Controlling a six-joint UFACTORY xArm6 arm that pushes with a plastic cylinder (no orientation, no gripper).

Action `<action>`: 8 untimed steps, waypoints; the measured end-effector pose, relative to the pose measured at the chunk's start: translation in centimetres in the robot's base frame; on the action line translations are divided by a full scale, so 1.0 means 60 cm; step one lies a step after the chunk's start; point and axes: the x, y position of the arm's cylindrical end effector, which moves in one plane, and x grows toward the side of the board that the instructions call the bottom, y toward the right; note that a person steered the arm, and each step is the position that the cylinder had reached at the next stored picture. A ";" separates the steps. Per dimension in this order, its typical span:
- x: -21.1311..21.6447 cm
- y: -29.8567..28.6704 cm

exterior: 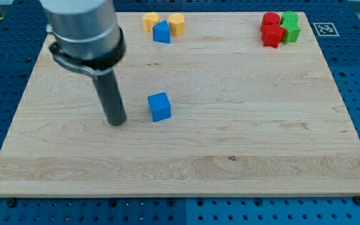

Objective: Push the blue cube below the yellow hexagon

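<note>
The blue cube [159,106] sits on the wooden board left of the middle. My tip [117,122] rests on the board just to the cube's left, a short gap apart, slightly lower in the view. Two yellow blocks stand at the view's top: one [150,20] on the left and one [177,24] on the right; which is the hexagon I cannot tell. A second blue block [162,32], wedge-like, sits between them and slightly below.
Two red blocks [270,30] and two green blocks [290,27] cluster at the view's top right. The wooden board [242,137] lies on a blue perforated table. The arm's grey body [83,28] hangs over the board's upper left.
</note>
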 end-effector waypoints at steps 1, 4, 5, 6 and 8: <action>-0.060 0.102; -0.068 0.168; -0.171 0.233; -0.249 0.249; -0.199 0.304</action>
